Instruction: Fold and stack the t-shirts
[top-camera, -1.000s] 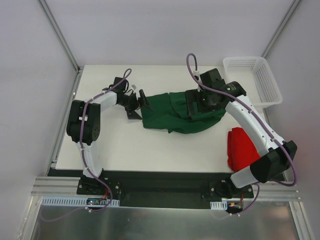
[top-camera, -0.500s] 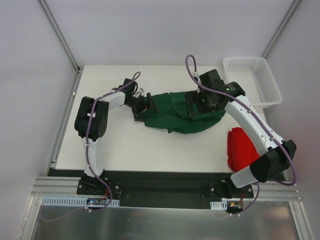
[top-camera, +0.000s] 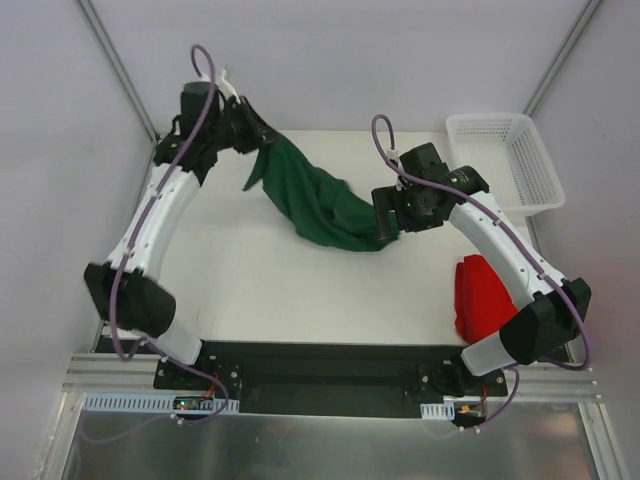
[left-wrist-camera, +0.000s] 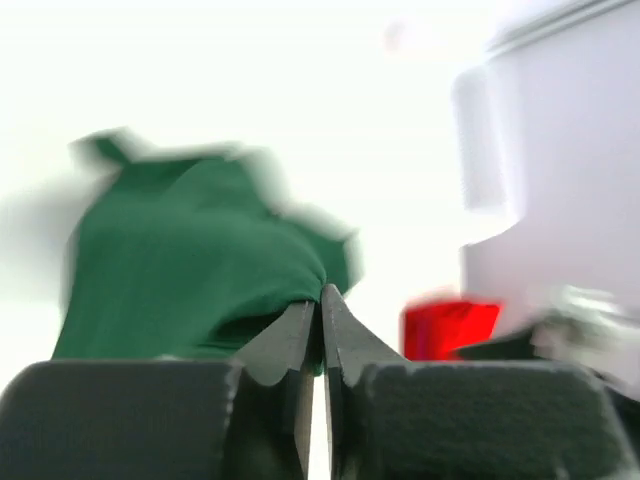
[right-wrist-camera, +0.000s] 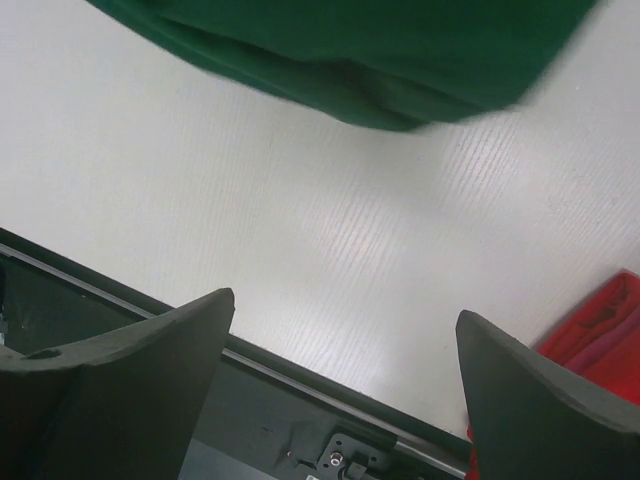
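A dark green t-shirt (top-camera: 312, 203) hangs in a crumpled band from the far left of the table down to its middle. My left gripper (top-camera: 258, 137) is raised at the back left, shut on the shirt's upper edge. In the left wrist view the jaws (left-wrist-camera: 321, 303) pinch green cloth (left-wrist-camera: 190, 260). My right gripper (top-camera: 388, 222) stands open just beside the shirt's right end, holding nothing. In the right wrist view the green shirt (right-wrist-camera: 400, 50) lies beyond the wide-open fingers (right-wrist-camera: 345, 330). A folded red t-shirt (top-camera: 482, 296) lies at the table's right front.
A white plastic basket (top-camera: 548, 172) stands at the back right corner. The white table (top-camera: 270, 290) ends at a black rail along its near edge (right-wrist-camera: 300, 400). The red shirt (right-wrist-camera: 600, 320) shows at the right edge of the right wrist view.
The left arm swung up and back to the far left, lifting the green shirt's left edge off the table. The shirt stretched out leftward. The right gripper is still open and sits by the shirt's right end.
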